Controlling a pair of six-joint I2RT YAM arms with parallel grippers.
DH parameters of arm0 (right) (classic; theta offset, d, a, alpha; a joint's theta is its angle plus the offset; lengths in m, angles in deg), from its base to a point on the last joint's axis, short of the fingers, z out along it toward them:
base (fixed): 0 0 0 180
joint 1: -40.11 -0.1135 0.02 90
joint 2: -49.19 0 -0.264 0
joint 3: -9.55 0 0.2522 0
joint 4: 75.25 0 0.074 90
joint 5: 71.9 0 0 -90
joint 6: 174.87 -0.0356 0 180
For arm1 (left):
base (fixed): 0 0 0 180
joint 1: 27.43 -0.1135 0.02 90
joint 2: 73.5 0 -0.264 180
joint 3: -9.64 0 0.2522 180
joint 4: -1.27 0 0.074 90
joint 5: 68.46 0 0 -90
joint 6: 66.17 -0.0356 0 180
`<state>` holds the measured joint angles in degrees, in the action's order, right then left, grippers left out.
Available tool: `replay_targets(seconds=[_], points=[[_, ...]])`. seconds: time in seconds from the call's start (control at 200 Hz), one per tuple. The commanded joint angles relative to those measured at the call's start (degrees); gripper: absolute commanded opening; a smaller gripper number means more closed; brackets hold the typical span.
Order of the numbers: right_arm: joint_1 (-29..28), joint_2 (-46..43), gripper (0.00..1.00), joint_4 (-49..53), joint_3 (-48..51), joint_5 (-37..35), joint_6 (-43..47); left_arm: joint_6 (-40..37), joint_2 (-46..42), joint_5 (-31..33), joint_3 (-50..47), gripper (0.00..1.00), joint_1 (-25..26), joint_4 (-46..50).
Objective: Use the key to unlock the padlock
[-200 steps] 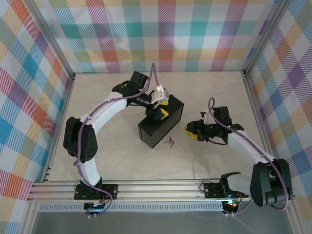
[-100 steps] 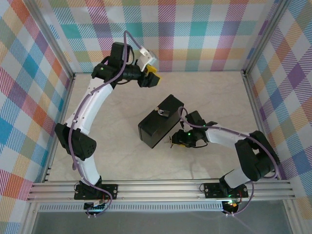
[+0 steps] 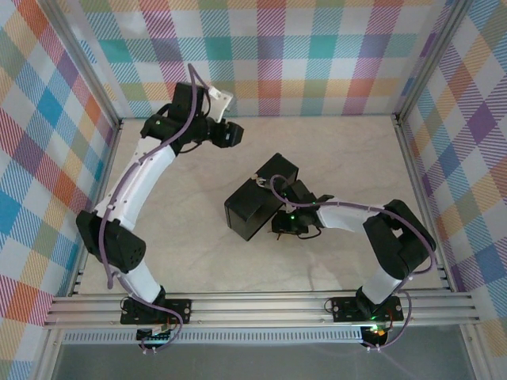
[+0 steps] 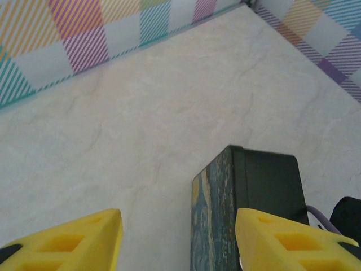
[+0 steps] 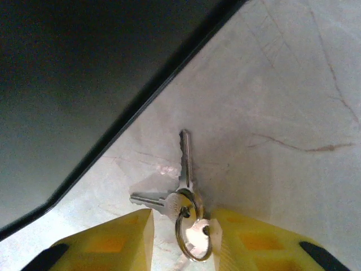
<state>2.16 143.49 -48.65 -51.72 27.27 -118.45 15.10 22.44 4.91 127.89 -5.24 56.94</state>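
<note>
Since a second ago your left arm has swung off the box (image 3: 252,207) toward the back wall, and your right arm has reached in low to the box's near right side

From the top external camera, you have the left gripper (image 3: 231,135) raised near the back wall (image 3: 317,55), well apart from the box. The padlock (image 3: 260,182) sits on the box's top, by its far left edge. Your right gripper (image 3: 279,227) is down on the surface (image 3: 198,261), just beside the box's near right corner; the key is hidden under it from this angle

On the left wrist camera, your left gripper (image 4: 177,240) is released: the yellow fingers (image 4: 84,240) stand wide apart with nothing between them, and bare surface (image 4: 141,113) and one end of the box (image 4: 248,192) lie below

On the right wrist camera, the key (image 5: 185,161) lies flat on the surface (image 5: 293,84), just beside the box's dark edge (image 5: 84,84), its blade pointing away from you. A second key (image 5: 149,199) splays off to the left from the same ring (image 5: 194,248). Your right gripper (image 5: 181,240) straddles that ring, jaws part-way apart, the right finger (image 5: 254,245) at the ring and a gap left on the other side, so nothing is clenched yet
</note>
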Motion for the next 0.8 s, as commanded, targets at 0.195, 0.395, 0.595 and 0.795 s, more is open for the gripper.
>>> replay_targets(seconds=[0.195,0.395,0.595,0.795], points=[[-1.7,0.3,0.14,-2.6,6.6,-8.3,0.4,9.3,-8.4,9.4,-10.2,0.51,-0.5,-2.1],[-0.2,-2.7,0.02,-3.7,9.2,-9.7,1.2,11.1,-11.4,7.4,-15.4,0.48,2.0,-1.1],[3.4,-11.4,0.00,-6.1,12.3,-3.4,4.1,15.3,-11.6,4.1,-21.2,0.42,8.1,-0.6],[8.4,-22.4,0.00,-2.5,12.7,4.0,4.2,20.7,-15.5,0.8,-27.3,0.43,12.2,-5.2]])
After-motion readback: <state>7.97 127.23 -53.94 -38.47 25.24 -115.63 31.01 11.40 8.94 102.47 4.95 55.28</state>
